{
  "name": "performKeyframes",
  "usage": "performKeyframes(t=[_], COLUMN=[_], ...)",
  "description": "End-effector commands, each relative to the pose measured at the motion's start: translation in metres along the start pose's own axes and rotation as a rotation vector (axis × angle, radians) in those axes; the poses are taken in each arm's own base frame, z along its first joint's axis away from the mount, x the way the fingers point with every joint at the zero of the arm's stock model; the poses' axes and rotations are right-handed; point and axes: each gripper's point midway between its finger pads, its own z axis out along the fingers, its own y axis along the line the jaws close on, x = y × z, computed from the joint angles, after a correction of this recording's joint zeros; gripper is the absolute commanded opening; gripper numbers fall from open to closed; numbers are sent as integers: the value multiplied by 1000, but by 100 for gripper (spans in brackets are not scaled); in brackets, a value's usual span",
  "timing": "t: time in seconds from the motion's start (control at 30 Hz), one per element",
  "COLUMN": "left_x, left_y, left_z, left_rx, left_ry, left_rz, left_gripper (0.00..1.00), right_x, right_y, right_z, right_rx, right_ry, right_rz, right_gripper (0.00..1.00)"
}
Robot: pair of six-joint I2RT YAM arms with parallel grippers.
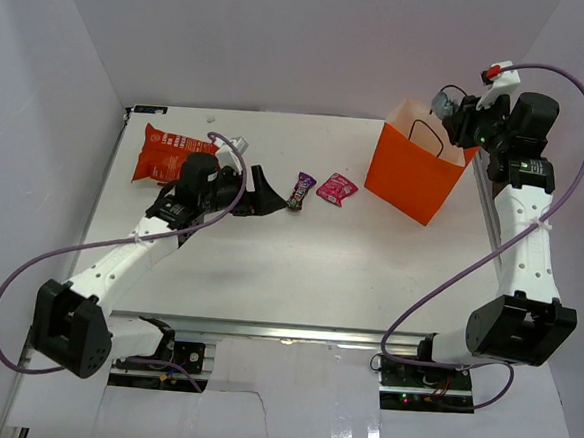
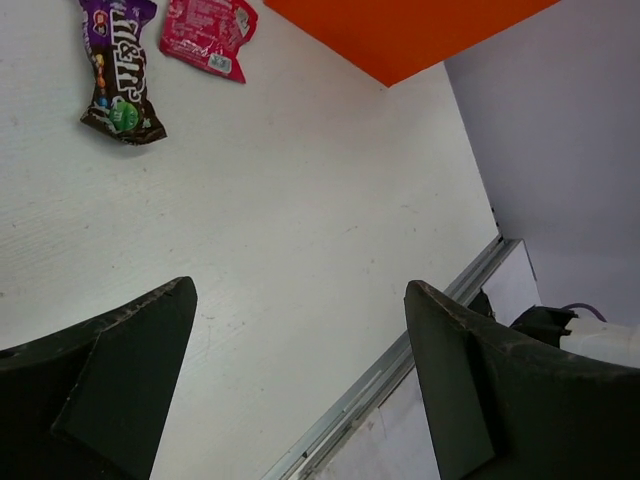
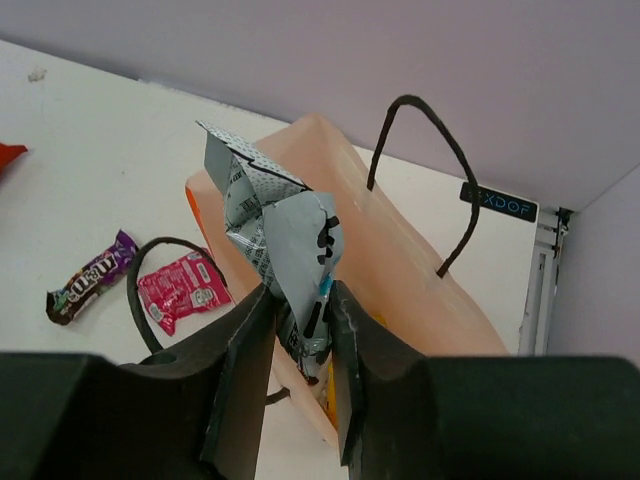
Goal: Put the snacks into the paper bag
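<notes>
I am seeing the paper bag (image 1: 416, 173) glowing bright orange outside, its lining (image 3: 400, 260) showing pale peachy cream and its loop handles (image 3: 408, 99) showing black. The silver wrapper (image 3: 275, 230) is carrying black print and a touch of blue against my black right fingers (image 3: 245, 370). On the white table (image 1: 298, 270), the chip bag (image 1: 161, 155) is showing red-orange with white lettering, the candy bar wrapper (image 1: 302, 191) purple and brown, the small packet (image 1: 336, 189) pink.

I see the orange bag (image 1: 410, 177) upright, silver wrapper (image 3: 275, 235) over its mouth; chips (image 1: 161, 150), purple candy (image 1: 302, 190), pink candy (image 1: 336, 189) lie flat leftward.
</notes>
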Motion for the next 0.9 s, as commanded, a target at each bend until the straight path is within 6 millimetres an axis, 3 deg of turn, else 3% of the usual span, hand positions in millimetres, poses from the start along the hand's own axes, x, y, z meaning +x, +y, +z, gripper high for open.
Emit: performKeyframes(t=[0.0,0.03,0.1,0.13,0.2,0.27,0.33,0.37,0.43,0.5,0.57,0.6,0.63,0.67,0.7,0.73,0.77,0.83,0.87], left_x=[-7,-14,-6,-14,-9,-19,-15,-24,-20,-24,-36,-38,-24,-40,-28,-22,-37,-18,-25], left_y=[9,9,24,21,35,43,62,66,84,94,88,90,97,99,116,122,123,147,148], left_z=[22,27,44,49,65,75,91,97,113,132,148,164,171,180,193,199,206,219,223], left_rx=[-3,-11,-36,-27,-56,-89,-135,-155,-193,-194,-160,-165,-172,-216,-259,-289,-324,-382,-402], left_ry=[18,14,67,67,104,95,119,101,118,108,75,72,111,78,112,142,114,180,167], left_rz=[14,23,21,32,41,64,80,94,107,126,169,214,231,275,293,326,345,351,364], left_gripper=[95,95,95,95,95,95,95,94,93,92,94,94,94,94,94,94,90,87,84], right_x=[2,3,2,1,-8,-17,-23,-24,-29,-14,2,25,38,48,68,76,83,94,98], right_y=[-12,-13,-19,-19,-23,-28,-19,-19,12,42,66,75,81,81,84,85,88,91,94], right_z=[-2,-2,-6,-8,-14,-22,-30,-37,-52,-70,-90,-98,-102,-104,-106,-109,-115,-118,-120], right_rx=[38,39,43,40,36,34,-27,-48,-225,-369,-449,-472,-484,-479,-488,-487,-480,-488,-499], right_ry=[-3,-1,-4,-4,-22,-37,-48,-52,-83,-84,-94,-65,-38,-29,4,20,36,60,74], right_rz=[-44,-39,-30,-21,-16,0,2,-17,-80,-176,-273,-305,-270,-326,-312,-319,-342,-328,-313], right_gripper=[34,44,54,65,73,78,83,84,87,88,88,89,89,89,89,89,89,88,88])
